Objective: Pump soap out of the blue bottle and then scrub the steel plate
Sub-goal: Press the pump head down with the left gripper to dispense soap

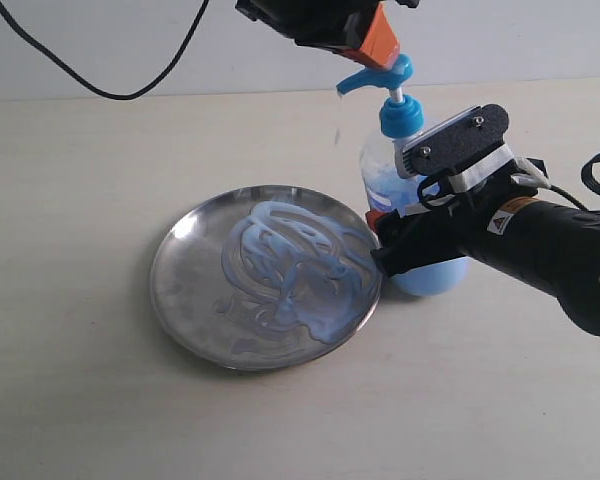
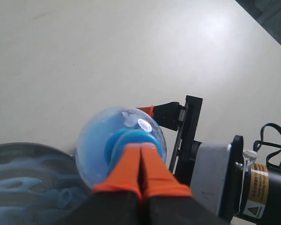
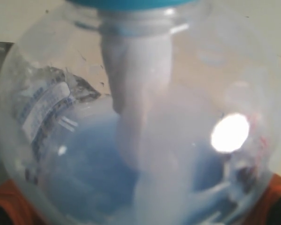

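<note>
The nearest part of the scene is bare cream tabletop (image 1: 100, 420), matte and unmarked. On it sits the steel plate (image 1: 185, 262), round and shiny with a low rim. The soap (image 1: 280, 270) covers the middle and right side of the plate in pale blue swirls and reaches the rim on the side nearest the bottle.

Just beyond that rim stands the blue bottle (image 1: 383, 172), upright on the table, close against the plate's edge. It is partly filled with light blue liquid. The right gripper (image 1: 385, 240) comes in from the right on a black arm and is clamped around the bottle's round body. One finger crosses the front of the bottle, and a red pad shows at the side facing the plate. In the right wrist view the bottle fills the frame, with orange pads pressed against it at both lower corners.

Above, the bright blue pump head (image 1: 392, 72) is raised on a white stem, its spout turned toward the plate. The left gripper (image 1: 378, 42) hangs directly over it. Its orange fingers (image 2: 141, 171) are pressed together with nothing between them, and their tips are at the top of the pump head. They touch it.

Farthest back, a plain pale wall (image 1: 540, 35) meets the table, and a black cable (image 1: 130, 95) droops across it.
</note>
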You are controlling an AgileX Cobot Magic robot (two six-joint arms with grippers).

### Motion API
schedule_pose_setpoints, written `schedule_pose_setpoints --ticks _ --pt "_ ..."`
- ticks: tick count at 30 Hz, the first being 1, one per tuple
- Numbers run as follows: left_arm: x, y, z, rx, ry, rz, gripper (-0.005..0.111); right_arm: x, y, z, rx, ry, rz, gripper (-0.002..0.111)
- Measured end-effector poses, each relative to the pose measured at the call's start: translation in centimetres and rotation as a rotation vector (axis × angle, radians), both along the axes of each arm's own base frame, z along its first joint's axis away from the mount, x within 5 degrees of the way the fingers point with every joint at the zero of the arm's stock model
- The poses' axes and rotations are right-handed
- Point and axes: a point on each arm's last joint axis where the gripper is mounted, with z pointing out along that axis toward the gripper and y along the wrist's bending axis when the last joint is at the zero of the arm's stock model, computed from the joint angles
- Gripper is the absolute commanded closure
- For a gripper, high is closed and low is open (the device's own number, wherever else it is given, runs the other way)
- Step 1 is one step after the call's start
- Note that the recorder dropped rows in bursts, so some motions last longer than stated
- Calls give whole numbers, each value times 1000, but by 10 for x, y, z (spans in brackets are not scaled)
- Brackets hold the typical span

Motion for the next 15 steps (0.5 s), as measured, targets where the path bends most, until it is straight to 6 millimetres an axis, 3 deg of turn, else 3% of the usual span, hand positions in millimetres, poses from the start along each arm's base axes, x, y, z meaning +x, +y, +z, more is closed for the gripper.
schedule_pose_setpoints --ticks 15 --pt "1 0 -14 -20 31 34 107 0 0 0 -2 -1 3 108"
